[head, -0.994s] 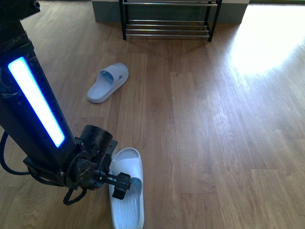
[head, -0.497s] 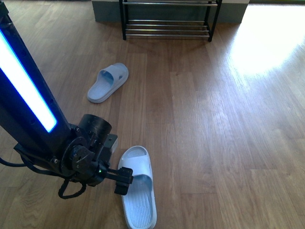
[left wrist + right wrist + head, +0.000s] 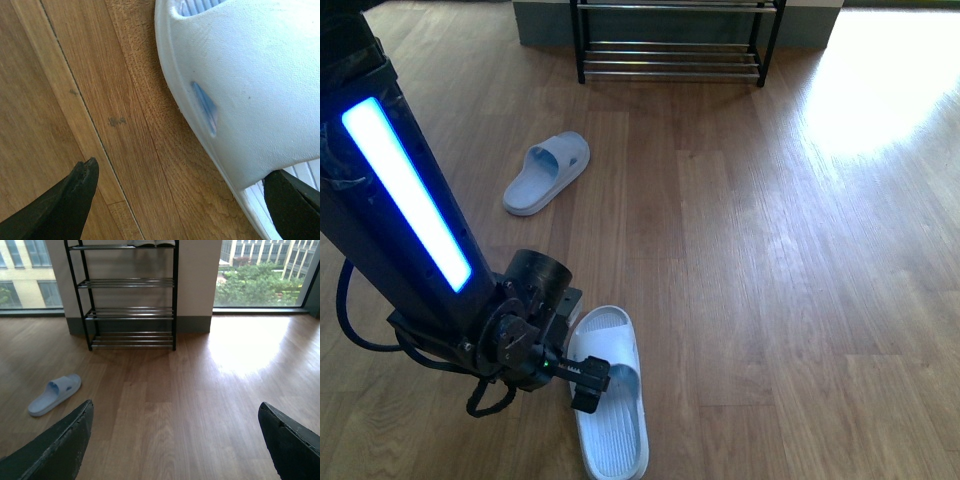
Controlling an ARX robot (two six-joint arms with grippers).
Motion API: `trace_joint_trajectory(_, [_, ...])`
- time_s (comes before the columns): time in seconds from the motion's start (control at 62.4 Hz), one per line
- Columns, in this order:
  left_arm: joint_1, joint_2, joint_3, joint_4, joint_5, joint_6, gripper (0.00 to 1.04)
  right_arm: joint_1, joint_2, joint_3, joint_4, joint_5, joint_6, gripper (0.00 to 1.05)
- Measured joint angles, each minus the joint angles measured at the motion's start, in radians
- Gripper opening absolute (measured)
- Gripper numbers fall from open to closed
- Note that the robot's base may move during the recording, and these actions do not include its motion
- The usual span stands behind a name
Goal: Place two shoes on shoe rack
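Front view: a sunlit plank floor point(image 3: 770, 300), with the shoe rack point(image 3: 670, 60) against the far wall. The left gripper point(image 3: 588, 385) sits low at the near slide point(image 3: 615, 420).

Left wrist: the fingers point(image 3: 70, 205) are spread and grip nothing. The strap lies between them, and its blue mark point(image 3: 205, 107) is unreadable.

Right wrist: the right gripper point(image 3: 175, 410) gapes empty, with the far slide point(image 3: 54, 394) well beyond its fingers.

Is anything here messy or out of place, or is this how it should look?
The two pale blue slides lie apart on the floor, angled differently: the near slide at the left gripper, the far slide closer to the shoe rack. Neither is on the rack. Nothing looks spilled or broken.
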Motion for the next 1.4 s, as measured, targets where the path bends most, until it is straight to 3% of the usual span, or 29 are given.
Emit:
trace_joint_trajectory(0.241, [0.001,0.042,0.050,0.029,-0.034,0.004,0.95,0.000,0.000,0.000,0.000,0.000,0.000,0.96])
trace_joint_trajectory(0.289, [0.001,0.045,0.057,0.033,-0.044,0.005,0.88,0.000,0.000,0.000,0.000,0.000,0.000,0.95])
trace_joint_trajectory(0.465, [0.011,0.045,0.062,0.040,-0.049,0.013,0.47,0.000,0.000,0.000,0.000,0.000,0.000,0.96])
trace_joint_trajectory(0.77, [0.059,0.031,0.029,0.054,-0.094,0.035,0.01,0.000,0.000,0.000,0.000,0.000,0.000,0.95])
trace_joint_trajectory(1.075, [0.121,-0.181,-0.153,0.098,-0.145,0.075,0.01,0.000,0.000,0.000,0.000,0.000,0.000,0.96])
trace_joint_trajectory(1.395, [0.260,-0.827,-0.540,0.158,-0.271,0.151,0.01,0.000,0.000,0.000,0.000,0.000,0.000,0.96])
